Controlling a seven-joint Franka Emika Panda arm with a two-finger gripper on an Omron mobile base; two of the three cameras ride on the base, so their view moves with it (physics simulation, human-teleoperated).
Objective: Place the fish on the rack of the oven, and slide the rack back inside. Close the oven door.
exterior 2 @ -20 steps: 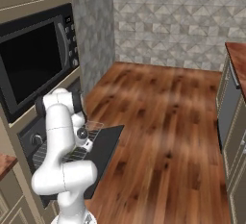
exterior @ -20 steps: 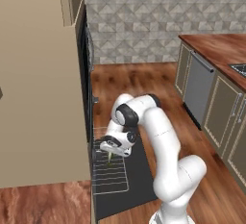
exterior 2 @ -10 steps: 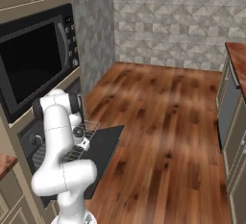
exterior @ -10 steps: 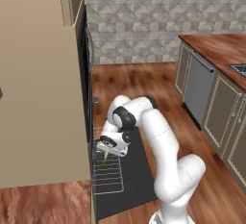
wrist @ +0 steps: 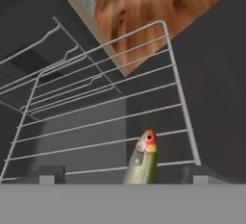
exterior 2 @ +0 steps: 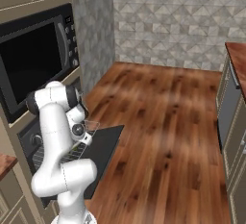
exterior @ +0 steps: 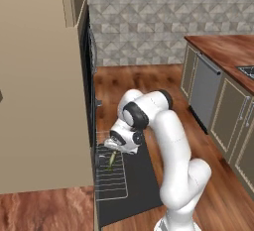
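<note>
The fish [exterior: 111, 159] lies on the pulled-out rack [exterior: 112, 178], slender and silvery-green, free of any grip. My gripper [exterior: 115, 146] hovers just above it, open. In the hand view the fish [wrist: 142, 163] rests on the wires of the rack [wrist: 174, 74] between my spread fingertips [wrist: 48, 174], head pointing away, and touches neither. The oven door [exterior: 145, 185] hangs open, flat and dark under the rack. The oven [exterior: 90, 91] sits in the beige cabinet to the left. From the right base view the rack's corner [exterior 2: 91, 124] juts over the oven door [exterior 2: 104, 140].
A tall beige cabinet side [exterior: 39, 101] stands close on the left. Wood floor [exterior: 144, 84] stretches ahead. Lower cabinets and a dishwasher front [exterior: 204, 93] line the right under a wooden counter [exterior: 225, 49]. A black microwave-like panel [exterior 2: 33, 64] sits above the oven.
The gripper has gone from shut to open and let go of the fish, which now lies on the rack. The hand rose slightly from the rack.
</note>
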